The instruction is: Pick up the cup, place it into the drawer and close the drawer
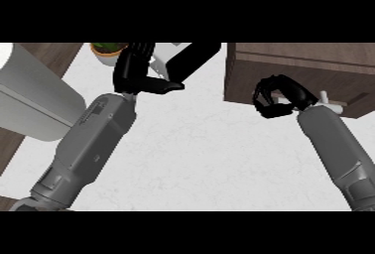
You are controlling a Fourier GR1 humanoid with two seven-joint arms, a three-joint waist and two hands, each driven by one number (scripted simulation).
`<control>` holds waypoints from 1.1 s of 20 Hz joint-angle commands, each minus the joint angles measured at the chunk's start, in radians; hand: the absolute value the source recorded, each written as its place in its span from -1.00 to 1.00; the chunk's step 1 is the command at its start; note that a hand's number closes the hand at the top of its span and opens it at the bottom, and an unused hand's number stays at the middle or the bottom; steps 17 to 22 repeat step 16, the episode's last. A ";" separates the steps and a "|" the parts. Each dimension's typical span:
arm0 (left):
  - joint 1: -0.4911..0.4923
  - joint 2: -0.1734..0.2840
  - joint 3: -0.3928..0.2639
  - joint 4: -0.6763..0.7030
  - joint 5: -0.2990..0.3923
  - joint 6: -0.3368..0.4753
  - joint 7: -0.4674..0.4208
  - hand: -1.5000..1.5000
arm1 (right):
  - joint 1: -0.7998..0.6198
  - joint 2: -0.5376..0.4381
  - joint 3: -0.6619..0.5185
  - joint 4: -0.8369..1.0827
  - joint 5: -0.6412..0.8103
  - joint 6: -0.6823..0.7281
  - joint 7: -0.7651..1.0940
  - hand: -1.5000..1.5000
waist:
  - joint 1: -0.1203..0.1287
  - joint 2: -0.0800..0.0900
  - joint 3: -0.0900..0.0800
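I see no cup in the head view. The drawer (307, 64) is a dark wooden box at the upper right, jutting over the white counter (212, 149). My right hand (277, 96) hangs at the drawer's front lower edge with its fingers curled, and a small white piece shows inside them. A small white piece (331, 104) sticks out beside that wrist; I cannot tell what it is. My left hand (139, 69) rests at the top centre-left, fingers straight and pointing away, thumb out to the right.
A potted plant (107, 50) in an orange pot stands at the back, just left of my left hand. A large pale grey body (33, 99) fills the left side over dark wood. A white object (167, 49) lies behind the left hand's fingers.
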 commanded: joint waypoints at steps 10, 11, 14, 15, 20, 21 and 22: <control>0.062 0.018 -0.015 -0.048 0.007 -0.060 0.012 -1.00 | -0.158 -0.138 -0.119 0.017 -0.071 0.006 0.071 1.00 | 0.064 0.024 -0.009; 0.035 0.021 -0.007 -0.060 0.011 -0.052 0.020 -1.00 | -0.153 -0.144 -0.121 0.010 -0.076 0.015 0.068 1.00 | 0.068 0.023 -0.007; 0.065 0.039 -0.006 -0.058 0.016 -0.078 0.020 -1.00 | -0.141 -0.161 -0.126 -0.003 -0.088 0.039 0.070 1.00 | 0.076 0.026 -0.009; 0.067 0.032 -0.013 -0.061 0.009 -0.072 0.017 -1.00 | -0.140 -0.162 -0.122 -0.011 -0.088 0.044 0.064 1.00 | 0.075 0.024 -0.008; 0.065 0.024 -0.013 -0.065 0.015 -0.076 0.021 -1.00 | -0.143 -0.167 -0.125 -0.013 -0.093 0.057 0.078 1.00 | 0.075 0.025 -0.009; 0.065 0.024 -0.013 -0.065 0.015 -0.076 0.021 -1.00 | -0.143 -0.167 -0.125 -0.013 -0.093 0.057 0.078 1.00 | 0.075 0.025 -0.009; 0.065 0.024 -0.013 -0.065 0.015 -0.076 0.021 -1.00 | -0.143 -0.167 -0.125 -0.013 -0.093 0.057 0.078 1.00 | 0.075 0.025 -0.009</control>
